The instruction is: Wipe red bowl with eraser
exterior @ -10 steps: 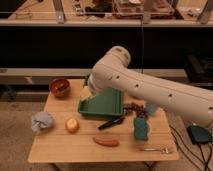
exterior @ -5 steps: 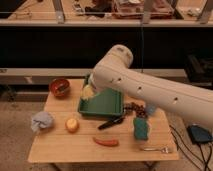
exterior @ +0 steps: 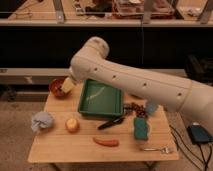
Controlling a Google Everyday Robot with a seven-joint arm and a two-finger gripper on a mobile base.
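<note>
Camera view: big cream arm (exterior: 150, 87), smooth matte shell w/ small dark dots, thick tube segments, rounded elbow. Wooden table (exterior: 100, 152), pale, rectangular, lies below the gripper (exterior: 69, 84). Green tray (exterior: 100, 102), glossy, squarish w/ raised rim, just beside gripper on the arm's side. Teal pad (exterior: 141, 128), spongy rectangle, well apart, camera-ward and right of the tray. Grey cloth (exterior: 42, 121), crumpled, camera-ward of gripper. Red bowl (exterior: 55, 90), round, orange-red outside, dark inside, directly under gripper. Yellow fruit (exterior: 72, 125), round, camera-ward of gripper, near. Long orange-red vegetable (exterior: 106, 142), black utensil (exterior: 111, 122) and thin metal fork (exterior: 157, 149): all well apart, camera-ward. Eraser (exterior: 66, 88), small pale cream block, tilted, grasped at gripper tip over bowl's tray-side rim; contact w/ bowl can't be told. Arm comes from frame right, climbs to elbow, then drops steeply to gripper at table's far left corner.
</note>
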